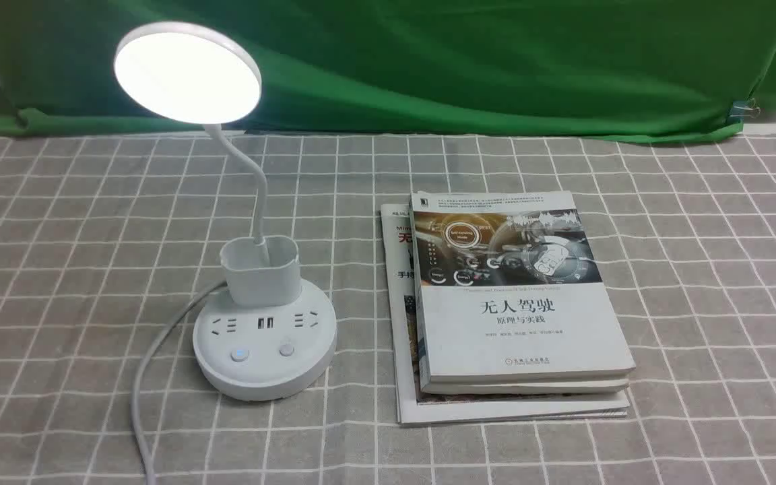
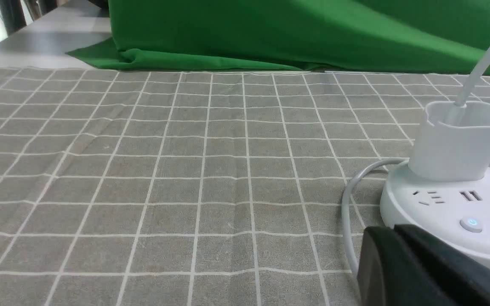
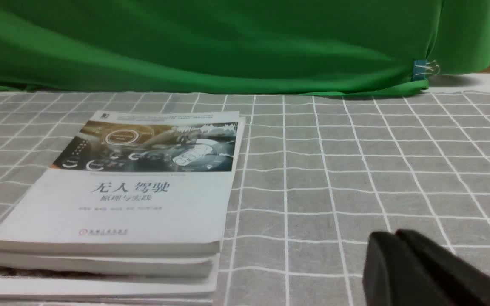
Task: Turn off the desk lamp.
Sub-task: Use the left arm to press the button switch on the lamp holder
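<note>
One glowing button point(image 1: 240, 355) on the desk lamp point(image 1: 187, 73) base point(image 1: 265, 384), likely the switch: press it squarely with your left gripper point(image 2: 392, 231), jaws pressed together, just beside that base.

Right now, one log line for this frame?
desk lamp: lit | left gripper: shut, short of lamp, apart | right gripper: shut, beside books | task: not done

Desk lamp point(image 1: 258, 276) left of stacked books point(image 1: 519, 316)
</note>
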